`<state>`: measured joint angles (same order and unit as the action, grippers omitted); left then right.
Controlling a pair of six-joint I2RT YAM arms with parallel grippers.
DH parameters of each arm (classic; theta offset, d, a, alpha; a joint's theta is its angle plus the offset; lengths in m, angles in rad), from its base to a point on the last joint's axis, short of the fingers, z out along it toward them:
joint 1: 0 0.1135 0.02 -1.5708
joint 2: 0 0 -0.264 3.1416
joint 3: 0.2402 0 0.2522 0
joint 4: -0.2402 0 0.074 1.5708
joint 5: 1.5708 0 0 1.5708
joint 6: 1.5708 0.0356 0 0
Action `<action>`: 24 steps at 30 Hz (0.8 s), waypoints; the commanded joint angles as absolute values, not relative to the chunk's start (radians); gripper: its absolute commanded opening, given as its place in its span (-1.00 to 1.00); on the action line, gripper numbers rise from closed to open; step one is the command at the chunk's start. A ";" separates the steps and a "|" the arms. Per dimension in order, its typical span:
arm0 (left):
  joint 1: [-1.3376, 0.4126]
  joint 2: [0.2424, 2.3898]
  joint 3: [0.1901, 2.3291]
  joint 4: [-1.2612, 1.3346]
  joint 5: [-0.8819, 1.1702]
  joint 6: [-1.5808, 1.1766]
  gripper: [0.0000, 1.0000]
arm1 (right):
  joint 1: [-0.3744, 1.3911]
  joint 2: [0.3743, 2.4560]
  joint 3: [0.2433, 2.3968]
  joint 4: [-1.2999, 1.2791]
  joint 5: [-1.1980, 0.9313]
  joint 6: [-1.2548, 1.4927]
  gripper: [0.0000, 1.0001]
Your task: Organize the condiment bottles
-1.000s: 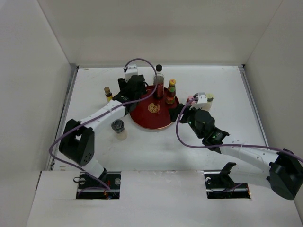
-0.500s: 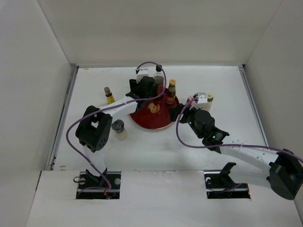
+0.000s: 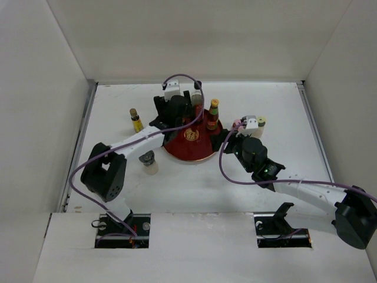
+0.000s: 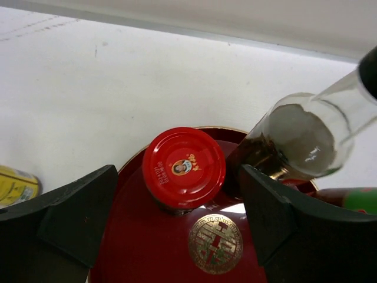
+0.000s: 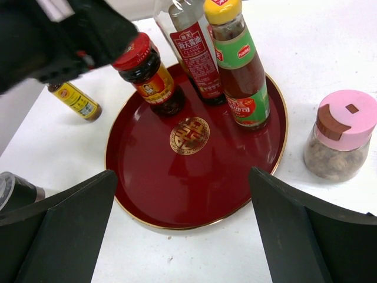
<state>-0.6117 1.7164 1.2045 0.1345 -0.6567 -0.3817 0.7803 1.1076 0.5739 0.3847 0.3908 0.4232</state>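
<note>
**Left pincer straddling the jar on the tray: clean exit is the job**

Counter [image 3: 265, 100] is carrying the round dark-red tray [image 5: 177, 194]. Left pincer [image 4: 178, 177] is standing open over the tray's far side. The red-lidded jar [image 4: 184, 168] is sitting upright on the tray between its fingers, with a gap showing on both sides of the lid. I'm reading this as the let-go part of placing the jar.

Doing it well means going straight up with jaws wide and no sideways drift until the fingertips are above the lid. The tall clear black-capped bottle [image 4: 300, 135] is standing just off the right finger, so any swing that way is risking a knock-over. The yellow-capped sauce bottle [image 5: 241, 76] is sitting just beyond it. The safer exit is on the left finger's side. Only the small yellow-labelled bottle [image 4: 15, 186] is there, off the tray and well outside the finger.

Right pincer [image 5: 182, 177] is hanging wide open and empty with the tray lying ahead of it. The pink-capped shaker [image 5: 339, 141] is on the counter outside its right finger. The grey-capped shaker [image 3: 147, 160] is waiting on the counter beside the left arm.

Hard to read:
- Can't tell whether the tall bottle is touching the left pincer's right finger; the wrist view is cropping its neck.
- The jar's base is hiding under its own lid there.
- The cream shaker [image 3: 260, 122] is mostly masked by the right wrist.
</note>
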 commanded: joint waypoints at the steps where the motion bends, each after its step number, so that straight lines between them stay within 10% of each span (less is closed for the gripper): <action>1: -0.613 1.551 1.140 0.204 -0.709 -0.390 0.68 | 0.777 1.086 0.568 0.453 0.379 0.434 1.00; 10: -0.437 1.279 0.954 0.037 -0.773 -0.455 0.68 | 0.778 1.098 0.569 0.459 0.376 0.434 1.00; 24: -0.242 1.520 1.080 0.058 -0.664 -0.459 0.29 | 0.778 1.129 0.571 0.480 0.357 0.434 1.00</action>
<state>-0.2565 1.5082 1.0065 0.0376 -0.6868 -0.4561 0.7803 1.1328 0.5728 0.4133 0.3698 0.4236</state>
